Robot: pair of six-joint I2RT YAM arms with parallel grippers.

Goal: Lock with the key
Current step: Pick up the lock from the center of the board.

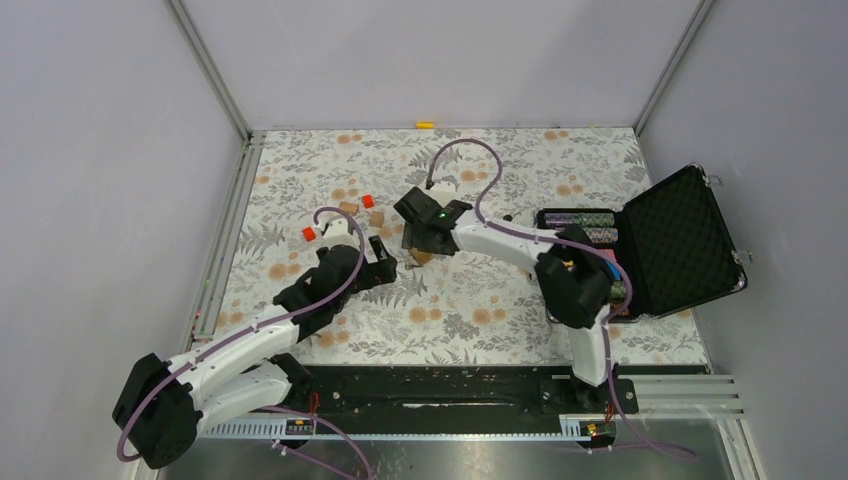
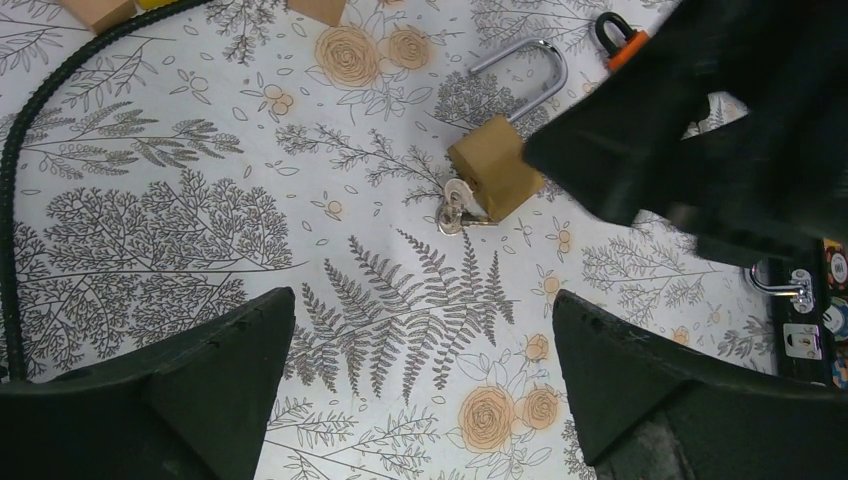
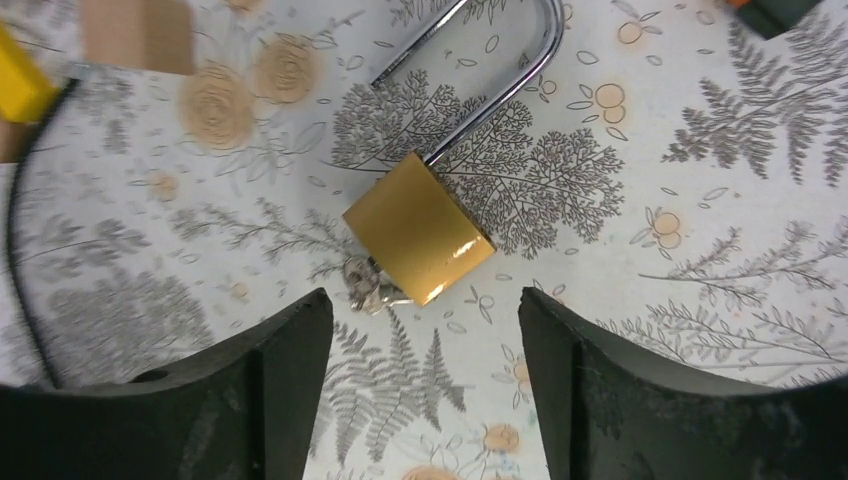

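A brass padlock (image 3: pixel 420 228) lies flat on the floral cloth, and one leg of its steel shackle (image 3: pixel 500 70) stands free of the body. The key (image 3: pixel 368 285) sticks out of the body's bottom end. My right gripper (image 3: pixel 422 310) hovers just short of that end, open, with only cloth between its fingers. My left gripper (image 2: pixel 422 330) is also open and holds nothing. It sits a little further from the padlock (image 2: pixel 495 165) and key (image 2: pixel 455 210). In the top view both grippers, left (image 1: pixel 388 262) and right (image 1: pixel 425 242), flank the padlock (image 1: pixel 422 257).
An open black case (image 1: pixel 680 240) with rows of chips stands at the right. Red blocks (image 1: pixel 368 201) and wooden blocks (image 1: pixel 348 208) lie behind the padlock. A small orange and black piece (image 2: pixel 620 40) rests near the shackle. The right arm's cable (image 1: pixel 470 160) loops over the cloth.
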